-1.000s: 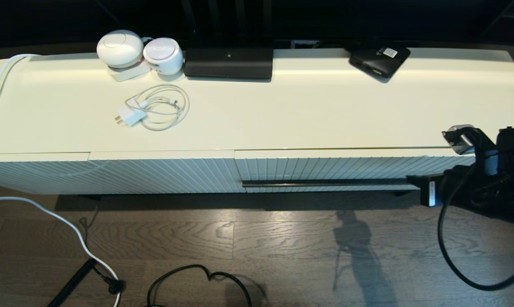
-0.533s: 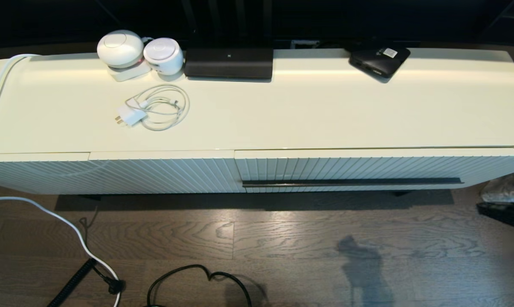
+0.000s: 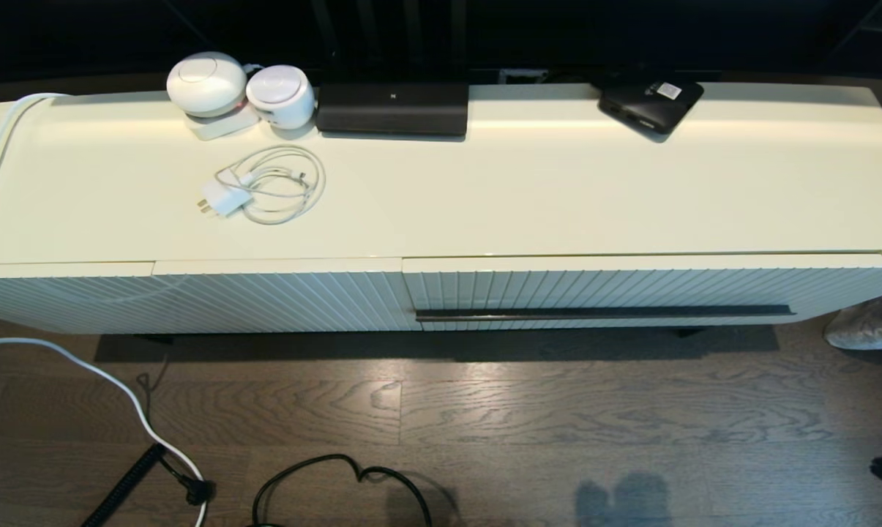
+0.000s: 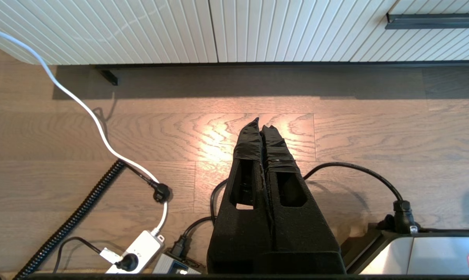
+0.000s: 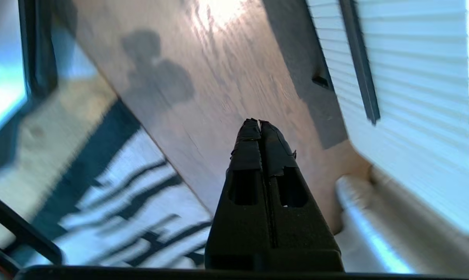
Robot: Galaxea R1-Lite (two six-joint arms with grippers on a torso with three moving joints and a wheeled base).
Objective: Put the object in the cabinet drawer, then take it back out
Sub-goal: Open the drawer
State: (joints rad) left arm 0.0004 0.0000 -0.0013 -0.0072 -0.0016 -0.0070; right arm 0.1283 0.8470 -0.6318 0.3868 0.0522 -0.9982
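Both grippers [image 4: 260,125] [image 5: 259,122] hang closed over floor [image 3: 484,410], drawer [image 3: 631,289] flush.

A: Where does the cabinet drawer [image 3: 631,289] sit?
B: At 3 o'clock along the cabinet front, its handle bar [image 3: 602,313] low across it, beside the ribbed panel [image 3: 192,296] at 9.
A: And on the tabletop [image 3: 528,197]?
B: Coiled charger cable [image 3: 265,183] at 10 o'clock, flat box [image 3: 649,102] at 1.
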